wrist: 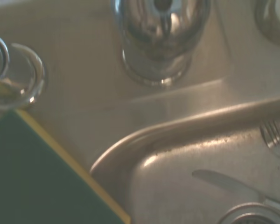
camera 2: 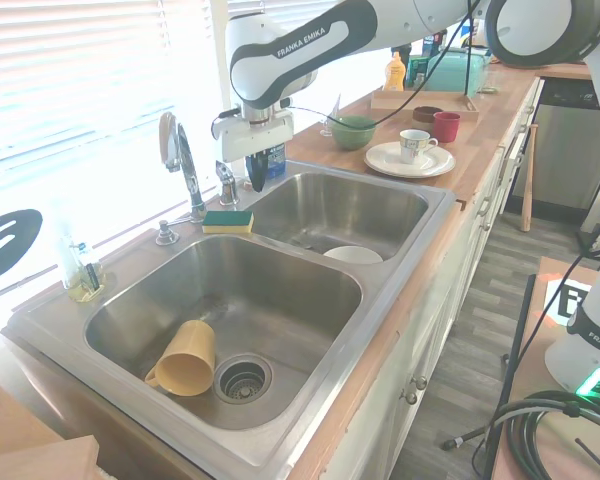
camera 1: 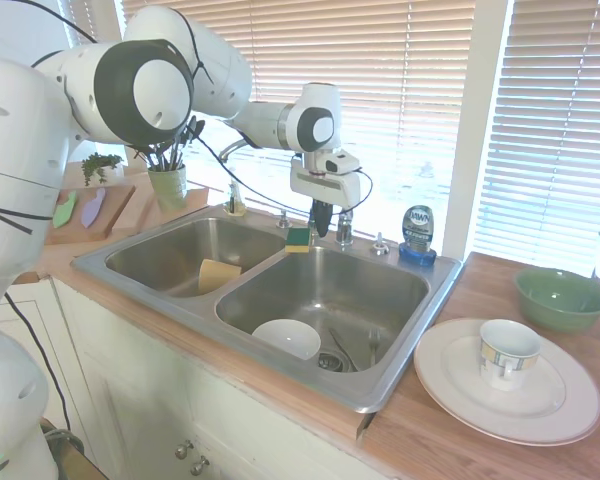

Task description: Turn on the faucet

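1. The gripper hangs fingers-down over the back ledge of the sink, just beside the small lever handle of the faucet.
2. In the second exterior view the gripper sits between the handle and the blue soap bottle. The dark fingers look close together, with nothing between them.
3. I cannot tell whether the fingers touch the handle; they look just beside it.
4. The faucet stands at the back ledge, near the divider between the two basins. Its thin spout arches up against the bright window.
5. A green and yellow sponge lies on the ledge at the divider, just beside the gripper.
6. The wrist view shows the chrome base of the handle close up, the sponge corner, and the basin rim.
7. One basin holds a yellow cup on its side near the drain. The other holds a white bowl and some cutlery.
8. On the wooden counter sit a white plate with a mug on it, and a green bowl near them.
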You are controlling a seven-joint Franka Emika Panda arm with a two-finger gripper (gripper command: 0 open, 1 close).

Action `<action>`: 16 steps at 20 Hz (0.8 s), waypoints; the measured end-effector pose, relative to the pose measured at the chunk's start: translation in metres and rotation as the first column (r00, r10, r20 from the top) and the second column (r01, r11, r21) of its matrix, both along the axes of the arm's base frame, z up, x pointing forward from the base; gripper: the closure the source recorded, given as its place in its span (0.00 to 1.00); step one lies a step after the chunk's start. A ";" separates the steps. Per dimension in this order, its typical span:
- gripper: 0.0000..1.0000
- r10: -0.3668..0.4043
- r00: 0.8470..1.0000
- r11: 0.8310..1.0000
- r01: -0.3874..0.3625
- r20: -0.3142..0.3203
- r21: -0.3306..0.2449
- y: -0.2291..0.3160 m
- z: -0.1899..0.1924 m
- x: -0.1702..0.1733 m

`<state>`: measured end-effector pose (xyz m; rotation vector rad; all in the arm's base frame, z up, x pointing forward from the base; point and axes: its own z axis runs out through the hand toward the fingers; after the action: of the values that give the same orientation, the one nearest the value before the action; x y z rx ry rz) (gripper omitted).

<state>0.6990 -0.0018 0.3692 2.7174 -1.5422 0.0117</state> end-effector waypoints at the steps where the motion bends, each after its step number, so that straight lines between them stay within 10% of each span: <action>1: 1.00 0.003 1.000 1.000 -0.002 -0.011 0.003 0.000 0.001 -0.007; 16: 1.00 0.029 0.998 0.999 -0.028 -0.057 0.033 0.006 0.019 -0.189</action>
<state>0.5098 0.0042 0.3886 2.7377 -1.5017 -0.0909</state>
